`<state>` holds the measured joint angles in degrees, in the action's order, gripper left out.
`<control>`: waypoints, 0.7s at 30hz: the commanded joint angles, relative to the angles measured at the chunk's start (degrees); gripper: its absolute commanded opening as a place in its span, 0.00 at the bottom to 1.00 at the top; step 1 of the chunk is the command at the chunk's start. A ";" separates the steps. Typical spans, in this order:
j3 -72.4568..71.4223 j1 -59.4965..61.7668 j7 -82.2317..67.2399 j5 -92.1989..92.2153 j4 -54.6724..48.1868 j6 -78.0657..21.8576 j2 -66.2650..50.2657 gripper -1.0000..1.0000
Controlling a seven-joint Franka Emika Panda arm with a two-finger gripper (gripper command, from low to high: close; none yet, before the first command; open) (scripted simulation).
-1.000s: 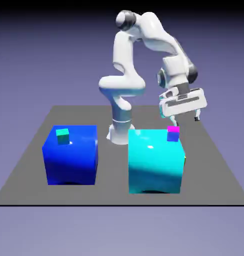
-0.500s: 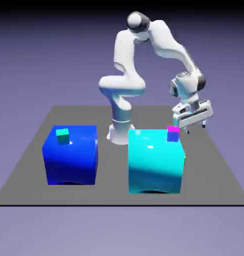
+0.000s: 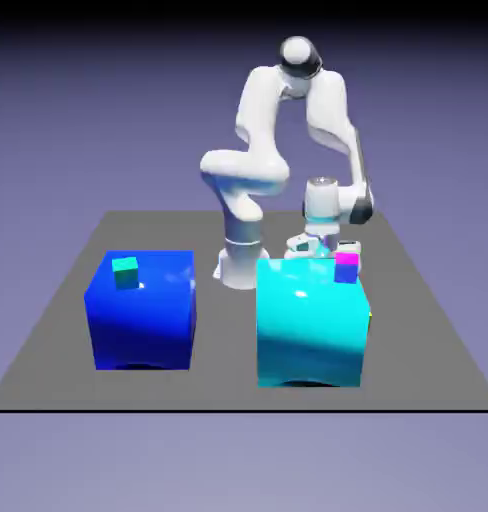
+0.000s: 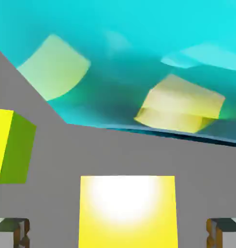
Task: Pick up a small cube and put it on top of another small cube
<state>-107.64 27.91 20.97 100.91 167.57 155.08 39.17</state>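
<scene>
Since it swung behind the cyan block (image 3: 309,325), the gripper (image 4: 118,233) – seemingly lower – stands open.

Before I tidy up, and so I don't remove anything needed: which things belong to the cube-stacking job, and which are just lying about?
Likely the job's:
- open gripper
- yellow cube framed by its fingertips
- green-sided yellow cube

Likely just lying about:
- big cyan block
- big blue block
- magenta-topped cube
- green-teal cube

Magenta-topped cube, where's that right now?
In the exterior view, the magenta-topped cube sits toward the right, on top of the big cyan block, by that block's far right corner.
</scene>
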 commanded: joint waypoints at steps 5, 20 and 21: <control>-10.38 8.79 -6.93 10.56 -3.49 -4.68 6.72 0.50; 12.94 -10.97 8.64 -13.18 4.35 5.84 -8.39 0.00; 15.02 -12.72 10.03 -15.29 5.04 6.78 -9.73 0.00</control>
<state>-92.62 15.19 31.02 85.61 172.61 161.84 29.44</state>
